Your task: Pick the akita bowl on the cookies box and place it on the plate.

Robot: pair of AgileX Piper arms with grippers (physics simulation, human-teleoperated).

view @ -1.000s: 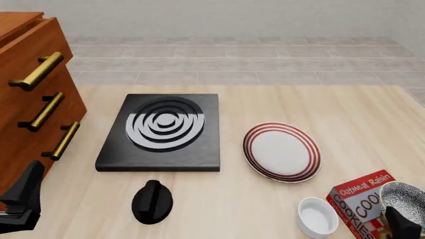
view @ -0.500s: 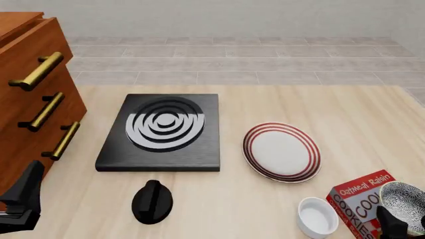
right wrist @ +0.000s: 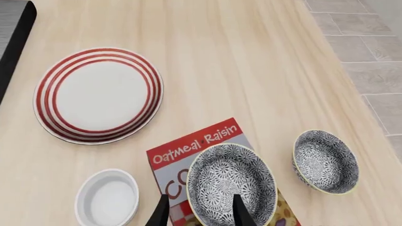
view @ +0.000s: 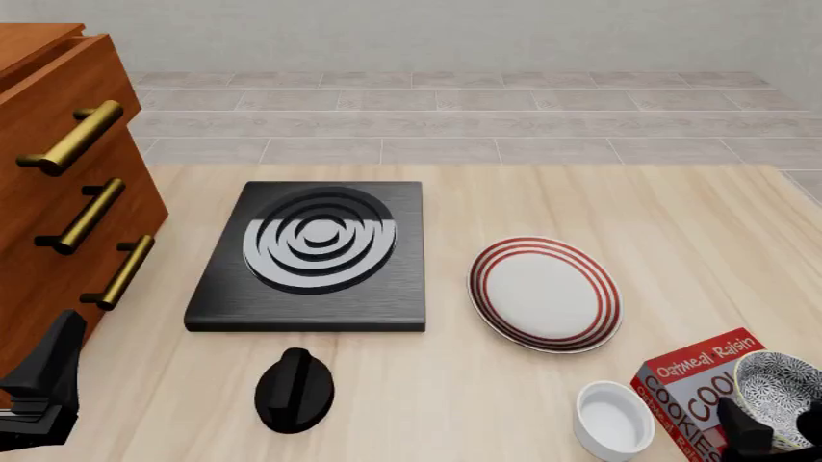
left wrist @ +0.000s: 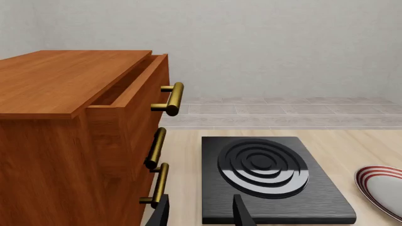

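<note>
The akita bowl [right wrist: 232, 181], dark with white speckles, sits on the red cookies box [right wrist: 196, 146]; the front view shows the bowl [view: 779, 383] and the box [view: 683, 385] at the near right corner. My right gripper [right wrist: 199, 214] is open, one finger outside the bowl's near rim and one over its inside. In the front view this gripper [view: 749, 431] is low at the bowl's near edge. The red-ringed plate [view: 545, 293] lies empty left of and beyond the box, also in the right wrist view [right wrist: 99, 94]. My left gripper [left wrist: 202, 214] is open and holds nothing, at the near left [view: 45, 385].
A plain white bowl [view: 613, 420] stands just left of the box. A second speckled bowl [right wrist: 325, 161] rests on the table beside the box. The black stove [view: 315, 252], a black knob [view: 295, 389] and the wooden drawer cabinet [view: 58, 192] fill the left half.
My right gripper has shifted a little left along the near rim of the akita bowl. The bowl, the box and the left arm have not moved.
</note>
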